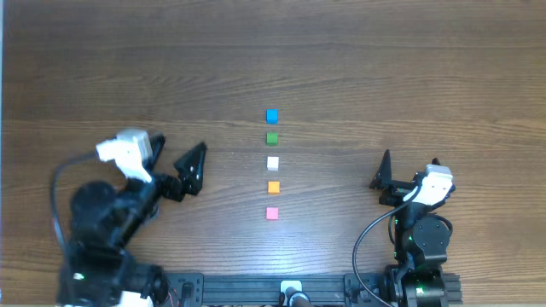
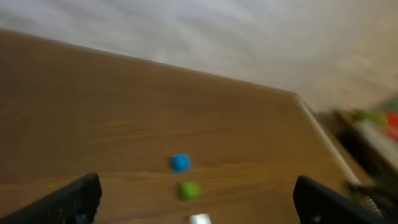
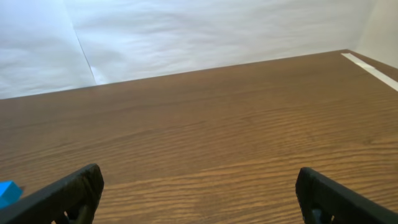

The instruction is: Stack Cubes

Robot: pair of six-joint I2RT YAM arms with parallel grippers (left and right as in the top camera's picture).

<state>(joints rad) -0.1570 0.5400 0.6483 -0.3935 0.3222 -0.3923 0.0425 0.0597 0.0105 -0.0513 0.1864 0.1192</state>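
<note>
The left fingers [image 1: 192, 162] and the right fingers [image 1: 382, 175] are both spread wide and grip nothing. They sit at opposite sides of the counter [image 1: 426, 77]. Between them runs one line of separate cubes (none touching): blue cube [image 1: 272, 115], green cube [image 1: 272, 138], white cube [image 1: 273, 163], orange cube [image 1: 274, 187], pink cube [image 1: 272, 213].
</note>
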